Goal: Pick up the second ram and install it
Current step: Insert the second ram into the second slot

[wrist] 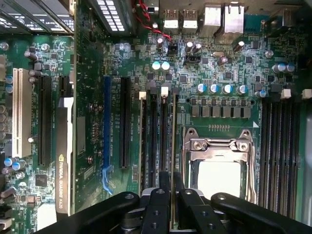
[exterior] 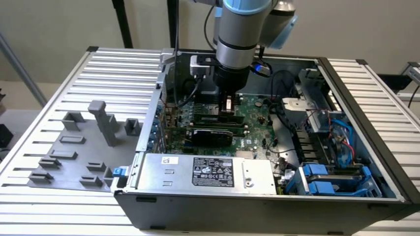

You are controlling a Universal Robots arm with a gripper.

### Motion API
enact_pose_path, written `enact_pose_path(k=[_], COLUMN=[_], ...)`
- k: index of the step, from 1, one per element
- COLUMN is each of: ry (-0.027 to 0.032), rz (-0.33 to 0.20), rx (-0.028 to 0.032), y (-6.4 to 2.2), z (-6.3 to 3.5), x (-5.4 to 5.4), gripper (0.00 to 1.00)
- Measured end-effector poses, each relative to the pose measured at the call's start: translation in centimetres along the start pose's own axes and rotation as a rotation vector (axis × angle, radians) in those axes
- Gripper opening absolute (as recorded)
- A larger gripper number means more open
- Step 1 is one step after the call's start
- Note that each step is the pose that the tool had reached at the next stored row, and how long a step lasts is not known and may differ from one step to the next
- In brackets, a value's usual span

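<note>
Readable writing: the graphics card (wrist: 62, 161) standing on edge over the motherboard (wrist: 219, 68) is carrying "NVIDIA QUADRO K420" along its black edge strip. The power supply (exterior: 206, 172) at the near wall of the computer case (exterior: 262, 209) is wearing a black label with white print and marks, too fine to read; a small white sticker is sitting beside it.

Hard to make out: the arm (exterior: 239, 29) is running out past the upper edge of the exterior view. The tool (wrist: 171, 200) is reaching down into the case near its far wall, its body covering the slots beneath it in that view.

In the wrist view the tool's two dark fingers (wrist: 157, 207) are sitting narrow, pinched on the second ram (wrist: 173, 146). It is showing edge-on as a thin green strip, running straight out from between the fingertips along the memory slots (wrist: 153, 141) just beside the CPU socket (wrist: 219, 161). Whether it is fully seated cannot be told.

On the slatted tabletop (exterior: 59, 93), toward the exterior view's left edge, the grey plastic holder blocks (exterior: 85, 147) are standing outside the case.
</note>
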State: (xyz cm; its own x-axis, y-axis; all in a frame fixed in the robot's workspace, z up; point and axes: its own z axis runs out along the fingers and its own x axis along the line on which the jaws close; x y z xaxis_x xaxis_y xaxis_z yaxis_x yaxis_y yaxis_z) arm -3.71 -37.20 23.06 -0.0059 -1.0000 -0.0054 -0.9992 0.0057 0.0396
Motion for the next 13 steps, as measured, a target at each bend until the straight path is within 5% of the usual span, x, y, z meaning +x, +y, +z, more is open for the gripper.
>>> enact_pose_path(k=[13], ry=[0.0000], rz=[0.000], rx=[0.0032], y=[-0.01], z=[0.05], x=[0.38], gripper=[0.14])
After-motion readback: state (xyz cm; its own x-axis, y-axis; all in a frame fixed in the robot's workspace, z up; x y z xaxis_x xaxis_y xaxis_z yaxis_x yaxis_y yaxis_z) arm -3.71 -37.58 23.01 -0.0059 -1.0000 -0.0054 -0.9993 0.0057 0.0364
